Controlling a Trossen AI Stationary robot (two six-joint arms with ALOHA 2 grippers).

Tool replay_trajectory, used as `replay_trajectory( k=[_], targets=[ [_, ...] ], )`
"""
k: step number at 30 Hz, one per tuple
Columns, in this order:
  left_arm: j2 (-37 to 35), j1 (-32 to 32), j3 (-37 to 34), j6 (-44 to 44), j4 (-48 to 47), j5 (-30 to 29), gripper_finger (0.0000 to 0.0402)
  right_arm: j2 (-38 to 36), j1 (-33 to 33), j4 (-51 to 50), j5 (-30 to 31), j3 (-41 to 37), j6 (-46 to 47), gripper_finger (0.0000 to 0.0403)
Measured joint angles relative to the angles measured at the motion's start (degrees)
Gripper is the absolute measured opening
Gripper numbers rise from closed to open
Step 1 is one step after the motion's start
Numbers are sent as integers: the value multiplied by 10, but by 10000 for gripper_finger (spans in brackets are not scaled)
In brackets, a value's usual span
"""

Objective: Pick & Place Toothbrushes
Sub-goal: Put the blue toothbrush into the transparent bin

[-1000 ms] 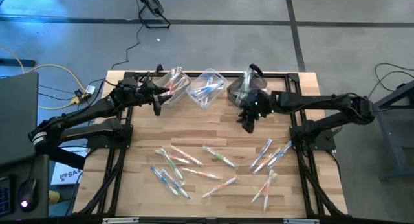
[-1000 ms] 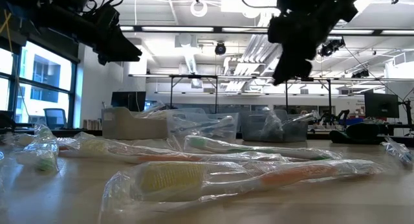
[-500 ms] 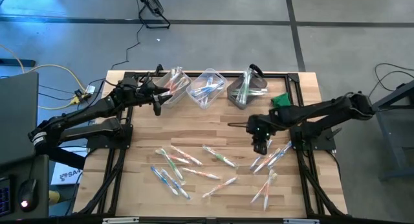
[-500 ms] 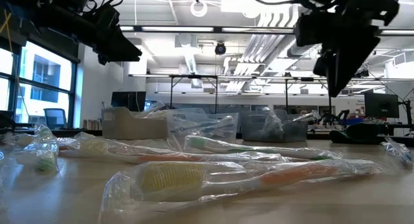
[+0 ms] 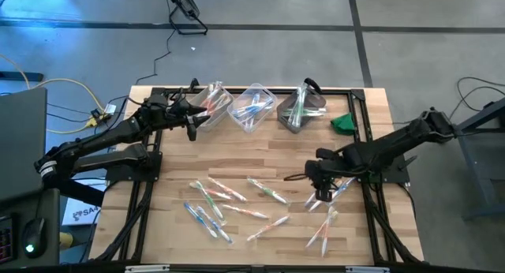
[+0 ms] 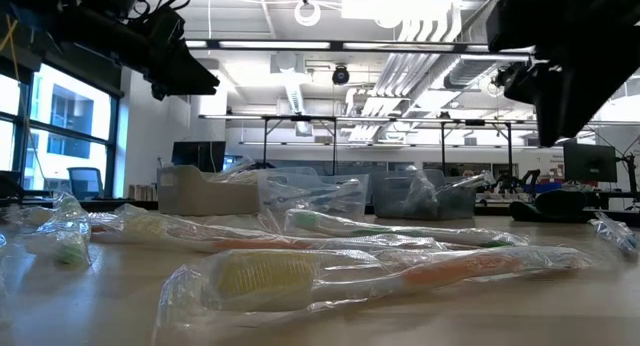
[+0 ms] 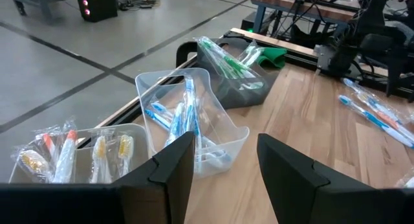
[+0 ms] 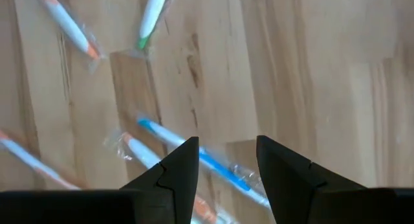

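**Two empty grippers, one over the bins and one over the loose brushes**

Three plastic bins stand in a row at the far edge of the wooden table [image 5: 260, 158]. The left bin [image 7: 77, 160] holds wrapped toothbrushes with orange and yellow on them, the middle bin [image 7: 194, 120] holds blue ones, and the dark right bin [image 7: 242, 78] holds green ones. A small green object [image 5: 342, 123] lies on the table just beside the dark bin.

More wrapped toothbrushes [image 5: 237, 202] lie scattered flat on the near half of the table, one loose group toward the left and centre, another cluster [image 5: 330, 196] toward the right.

The left gripper [image 5: 192, 129] hangs just in front of the left bin, its fingers [image 7: 169, 166] parted with a clear gap and nothing between them.

The right gripper [image 5: 314, 196] is down over the right-hand cluster. Its fingers [image 8: 174, 175] stand apart and empty, pointing down at a blue-handled toothbrush [image 8: 194, 160] lying on the wood just below them, with an orange-handled one [image 8: 145, 158] alongside. The fingertips do not touch the wrappers.
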Motion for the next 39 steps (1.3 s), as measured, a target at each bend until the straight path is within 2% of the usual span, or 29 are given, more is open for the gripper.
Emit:
replay_trajectory(
  k=[10,17,28,31,39],
  targets=[
    [0,0,0,0,0,1,164,0,42,-17,7,-26,76,148],
    [0,0,0,-2,0,2,164,25,58,-13,47,-43,40,148],
    [0,0,0,-4,-14,2,164,111,68,16,30,-43,-4,168],
    [0,0,0,-4,-14,1,164,124,68,18,14,-43,-4,167],
    [0,0,0,-15,-15,-1,164,130,68,25,15,-43,-5,166]
  ],
)
